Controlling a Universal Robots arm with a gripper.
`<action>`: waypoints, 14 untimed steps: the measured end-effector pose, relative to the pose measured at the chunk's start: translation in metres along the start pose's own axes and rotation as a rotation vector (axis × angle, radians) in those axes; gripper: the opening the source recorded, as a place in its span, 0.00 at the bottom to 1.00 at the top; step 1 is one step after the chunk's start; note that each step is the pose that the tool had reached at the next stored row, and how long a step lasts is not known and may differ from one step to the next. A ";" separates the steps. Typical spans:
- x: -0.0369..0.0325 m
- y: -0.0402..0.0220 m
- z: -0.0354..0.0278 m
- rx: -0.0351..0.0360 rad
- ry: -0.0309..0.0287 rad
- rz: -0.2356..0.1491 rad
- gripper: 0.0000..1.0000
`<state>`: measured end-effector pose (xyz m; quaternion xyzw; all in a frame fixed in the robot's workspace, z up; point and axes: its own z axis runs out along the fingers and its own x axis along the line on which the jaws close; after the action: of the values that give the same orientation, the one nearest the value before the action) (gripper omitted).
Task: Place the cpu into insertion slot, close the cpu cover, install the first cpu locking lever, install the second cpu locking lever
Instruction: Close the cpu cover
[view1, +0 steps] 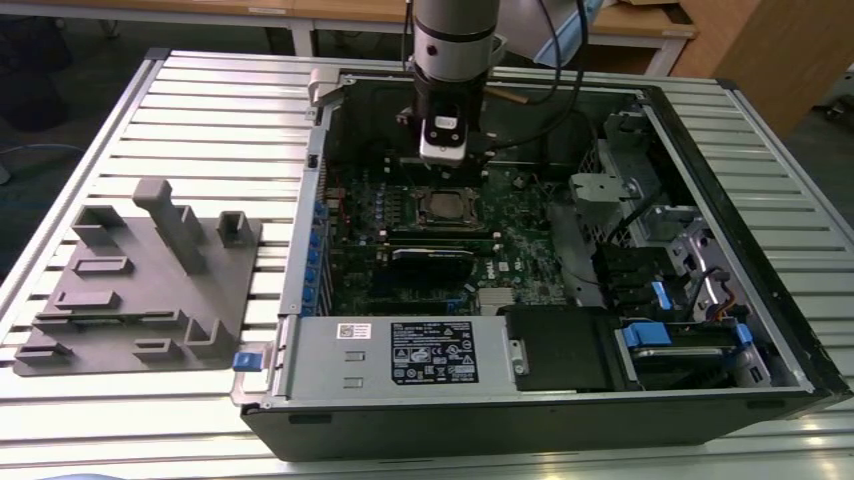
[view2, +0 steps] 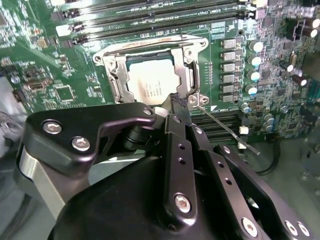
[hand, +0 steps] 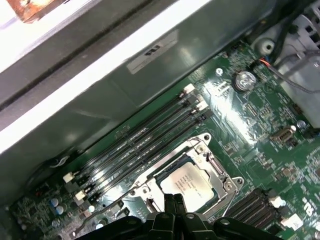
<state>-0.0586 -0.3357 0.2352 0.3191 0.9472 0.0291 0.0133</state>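
1 arm (view1: 454, 60) stands over an open computer case (view1: 534, 425) that lies on a slatted table (view1: 200, 110). A grey moulded fixture (view1: 147, 290) rests on the table just beside the case, at the exterior view's left. The green circuit board (view1: 354, 270) lies flat inside the case.

Item 1, cpu (view2: 150, 82): seated flat in the insertion slot (view2: 150, 46), dull silver top facing up. The first wrist view shows it (hand: 187, 182) in the same seat.

Item 2, cpu cover (view2: 116, 75): down over the chip. Its silvery frame lies around the chip's edges, and the chip's top shows through the square window.

Item 3, locking lever (view2: 227, 129): 1 thin metal rod runs out at a slant from a corner of the socket and crosses the black memory slots (view2: 225, 117). It does not lie along the socket's side. In the first wrist view the rod (hand: 102, 210) likewise stands clear of the frame.

Item 4, gripper (view2: 180, 101): the 2 fingers are drawn together tip to tip in both wrist views (hand: 173, 197). The tips sit at the socket corner where the rod begins, just beside the cover's edge. Whether they touch the rod or the cover cannot be told.
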 end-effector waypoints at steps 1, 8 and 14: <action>0.0000 0.0000 0.0000 0.0000 0.0011 -0.020 0.11; -0.0001 -0.0001 0.0002 0.0156 -0.0016 -0.129 0.11; 0.0000 -0.0001 0.0005 0.0190 0.0003 -0.214 0.11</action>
<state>-0.0586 -0.3357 0.2346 0.2160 0.9761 0.0186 0.0132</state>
